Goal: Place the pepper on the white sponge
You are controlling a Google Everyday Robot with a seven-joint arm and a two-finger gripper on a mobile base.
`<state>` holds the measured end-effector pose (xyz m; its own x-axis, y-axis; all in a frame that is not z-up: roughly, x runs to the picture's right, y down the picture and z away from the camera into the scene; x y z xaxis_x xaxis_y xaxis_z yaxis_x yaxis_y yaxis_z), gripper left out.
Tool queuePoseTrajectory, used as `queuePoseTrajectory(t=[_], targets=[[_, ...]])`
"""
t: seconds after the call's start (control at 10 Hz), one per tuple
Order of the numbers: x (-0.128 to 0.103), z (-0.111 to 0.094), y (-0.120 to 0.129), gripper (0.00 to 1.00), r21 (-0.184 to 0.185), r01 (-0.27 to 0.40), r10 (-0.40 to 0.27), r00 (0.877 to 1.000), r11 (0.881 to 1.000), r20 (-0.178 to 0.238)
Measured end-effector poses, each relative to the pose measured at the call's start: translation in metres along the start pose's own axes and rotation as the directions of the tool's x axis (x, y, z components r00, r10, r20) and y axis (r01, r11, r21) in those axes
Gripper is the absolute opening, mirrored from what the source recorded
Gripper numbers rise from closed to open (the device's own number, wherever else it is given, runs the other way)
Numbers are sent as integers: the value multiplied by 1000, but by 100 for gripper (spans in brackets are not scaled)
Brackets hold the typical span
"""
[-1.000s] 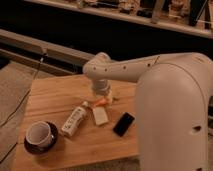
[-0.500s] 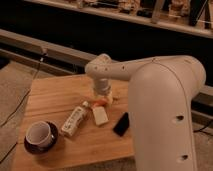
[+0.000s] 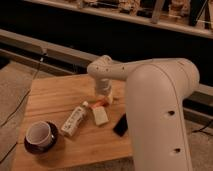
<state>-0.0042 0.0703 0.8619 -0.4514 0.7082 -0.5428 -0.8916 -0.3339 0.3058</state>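
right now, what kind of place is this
Probably a robot test area rather than a home: a wooden table staged with a mug, bottle and phone, dark shelving behind. The hand hangs over the pepper.

A: Arm pose?
B: 1 arm point(image 3: 160, 100), big white link on the right, bent, forearm reaching left.
A: And the gripper point(image 3: 103, 95)?
B: Below wrist point(image 3: 102, 72), pointing down, mid-view, low. 2 fingers apart.

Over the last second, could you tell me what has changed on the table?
The arm shifted further over the table, now hiding part of the phone. The gripper stayed low over the pepper, which lies unmoved. The sponge, bottle and cup stayed put.
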Motion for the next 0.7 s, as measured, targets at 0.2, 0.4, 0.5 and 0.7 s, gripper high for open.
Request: queuePoseTrajectory(t=[0.2,0.4,0.5,0.7], targets=[[-1,4,-3,65,-1,-13,13,1000,1000,-11],[0,8,-7,55,-3,-23,23,1000,1000,-20],[0,9,-7,45,-6,-26,26,999,1000,-23],[0,10,-8,24,-10,-29,29,999,1000,-27]])
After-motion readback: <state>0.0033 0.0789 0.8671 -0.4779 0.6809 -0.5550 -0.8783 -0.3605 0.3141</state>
